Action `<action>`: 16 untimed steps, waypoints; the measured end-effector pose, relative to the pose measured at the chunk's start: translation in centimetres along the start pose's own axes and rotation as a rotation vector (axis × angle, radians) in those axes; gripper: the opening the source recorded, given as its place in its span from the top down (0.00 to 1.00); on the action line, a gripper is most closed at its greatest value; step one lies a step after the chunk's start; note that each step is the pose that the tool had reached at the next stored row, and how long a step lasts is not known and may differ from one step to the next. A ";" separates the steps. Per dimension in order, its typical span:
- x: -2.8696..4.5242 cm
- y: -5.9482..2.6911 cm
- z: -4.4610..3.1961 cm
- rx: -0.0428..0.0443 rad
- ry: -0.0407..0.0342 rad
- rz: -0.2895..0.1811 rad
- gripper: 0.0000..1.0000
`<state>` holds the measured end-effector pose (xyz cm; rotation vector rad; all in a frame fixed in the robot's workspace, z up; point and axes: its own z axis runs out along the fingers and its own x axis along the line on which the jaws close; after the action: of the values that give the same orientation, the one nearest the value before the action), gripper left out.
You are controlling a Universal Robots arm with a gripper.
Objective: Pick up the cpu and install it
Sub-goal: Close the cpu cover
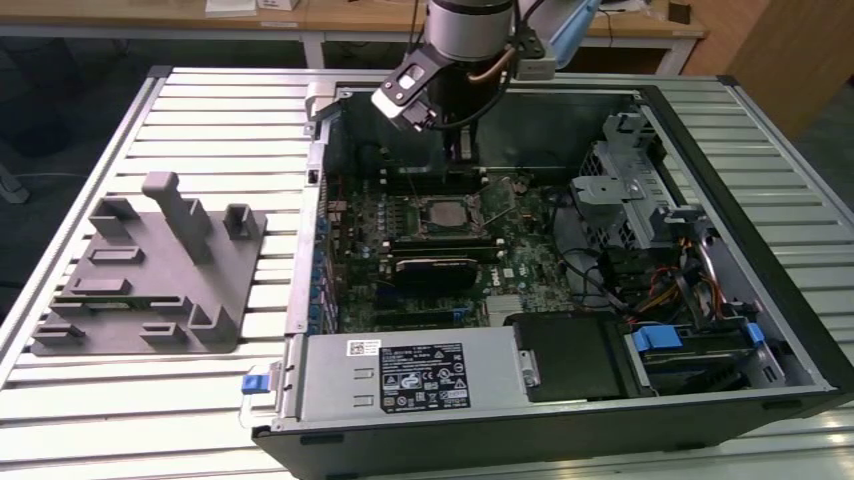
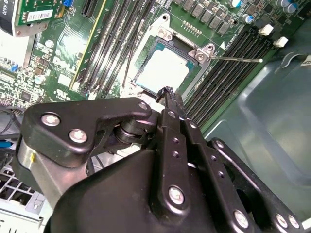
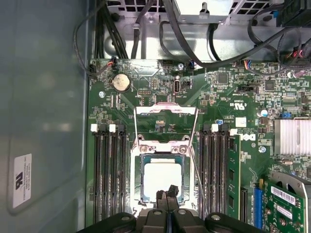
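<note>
The cpu (image 3: pixel 162 177) lies flat in the socket (image 3: pixel 137 167), its pale metal top facing up and its edges square with the socket's walls, so I judge it already set in its seat rather than waiting to be fetched. The rest fits that reading: the clamp frame (image 3: pixel 165 110) stands swung open off the socket, and the lever (image 2: pixel 238 59) sticks out free to one side, unlatched. That leaves the seat open from above, which is why the chip is bare to my cameras. The socket sits on the board (image 1: pixel 521 260) inside the case (image 1: pixel 747 200), a little above the centre of the exterior view. The case lies on its side on the table (image 1: pixel 200 130), so the board faces up to me. The grey fixture (image 1: pixel 147 290) at the exterior view's left is well apart from me. My gripper (image 3: pixel 167 191) hangs straight down over the socket, in the upper middle of the exterior view, with its tips at one edge of the cpu. Whether they touch its top or hover just over it I cannot tell. My jaws are drawn together, with no more than a hairline between the two fingers (image 2: pixel 171 109), and nothing is pinched between them, so I have hold of nothing. By my reckoning the placing is done and the clamping is not yet done
</note>
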<state>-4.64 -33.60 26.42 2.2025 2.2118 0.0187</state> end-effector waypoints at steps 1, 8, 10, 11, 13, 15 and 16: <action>0.00 0.00 -0.07 -0.0001 -0.0001 0.000 0.89; 0.00 0.02 -0.57 -0.0001 -0.0001 0.000 0.89; -0.01 0.02 -0.71 -0.0001 0.0000 0.000 0.89; 0.00 0.02 -0.78 -0.0001 0.0000 0.000 0.89; -0.01 0.02 -0.91 0.0000 -0.0001 0.000 0.89; -0.01 0.02 -1.03 -0.0001 0.0000 0.000 0.89; -0.01 0.02 -1.09 -0.0001 0.0000 0.000 0.89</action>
<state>-4.64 -33.60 27.51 2.2025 2.2117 0.0188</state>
